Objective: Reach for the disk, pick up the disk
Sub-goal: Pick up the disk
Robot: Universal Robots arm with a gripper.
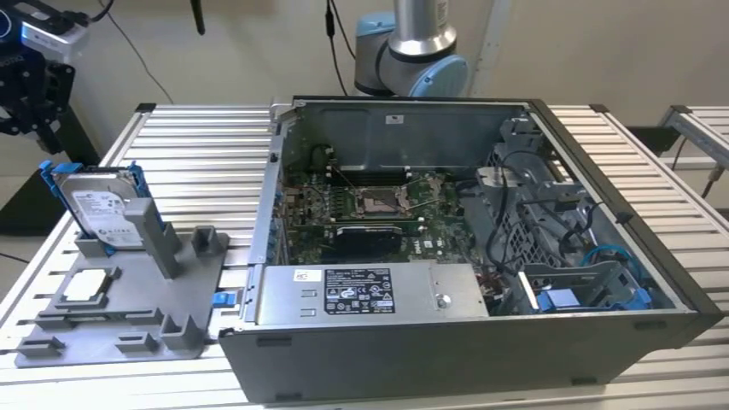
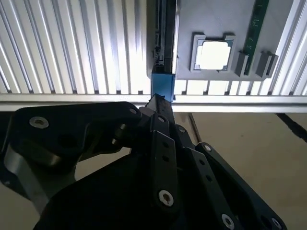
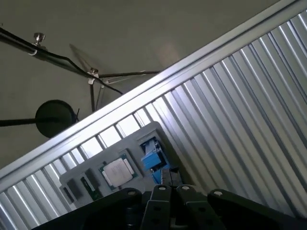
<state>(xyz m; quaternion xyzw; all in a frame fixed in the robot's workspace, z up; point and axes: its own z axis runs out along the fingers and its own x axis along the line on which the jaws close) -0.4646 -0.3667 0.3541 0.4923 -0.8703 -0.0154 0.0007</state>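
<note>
The disk (image 1: 101, 207) stands upright in a slot of the grey fixture (image 1: 125, 325) on the exterior view's left. It is a silver drive with a white label in a blue bracket. My black gripper (image 1: 34, 111) hangs above it, off toward the exterior view's left, apart from it. In the second wrist view the disk (image 2: 162, 48) shows edge-on with its blue bracket end (image 2: 162, 89) just past my gripper (image 2: 156, 101), whose fingers meet at the tip, shut on nothing. The first wrist view has the blue bracket (image 3: 152, 160) just beyond the gripper (image 3: 170, 178).
A small square silver chip (image 1: 89, 286) lies in the fixture near the disk, also in both wrist views (image 2: 212, 54) (image 3: 117, 171). An open computer case (image 1: 456, 256) stands on the slatted table (image 1: 194, 145). The table's edge rail (image 2: 230, 100) runs under the gripper.
</note>
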